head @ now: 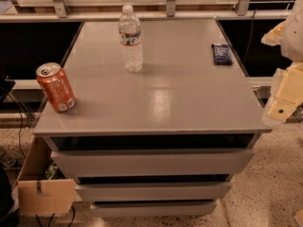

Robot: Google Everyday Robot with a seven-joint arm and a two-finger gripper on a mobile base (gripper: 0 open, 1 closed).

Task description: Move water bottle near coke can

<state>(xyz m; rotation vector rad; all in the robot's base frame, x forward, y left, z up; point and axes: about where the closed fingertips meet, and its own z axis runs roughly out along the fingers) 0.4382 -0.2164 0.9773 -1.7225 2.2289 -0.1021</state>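
Camera view, looking down on a grey, smooth-topped desk (156, 103) with three pale drawer fronts (151, 162) stacked below its near edge.

Item 1. The water bottle (130, 39), of clear ribbed plastic with a white cap and a red, white and blue label band, stood upright on the far half of the desk, slightly left of centre. Nothing touched it.

Item 2. The coke can (56, 86), of orange-red aluminium with a silver top and pull tab, stood at the near left corner of the desk, close to the left edge. It appeared to lean a little to the left in this view. It was well apart from the water bottle, nearer and further left.

Item 3. A small dark blue packet (221, 53) lay flat by the right edge of the desk, towards the far side, well apart from both the bottle and the can.

Item 4. The tool (283, 103), a cream-coloured assembly, was at the right margin of the scene, beyond the desk's right edge and clear of every object. It held nothing visible; it was released.

Item 5. A brown cardboard box (45, 193) sat on the speckled floor (270, 188) at the near left. A grey metal rail (151, 15) ran across behind the desk.
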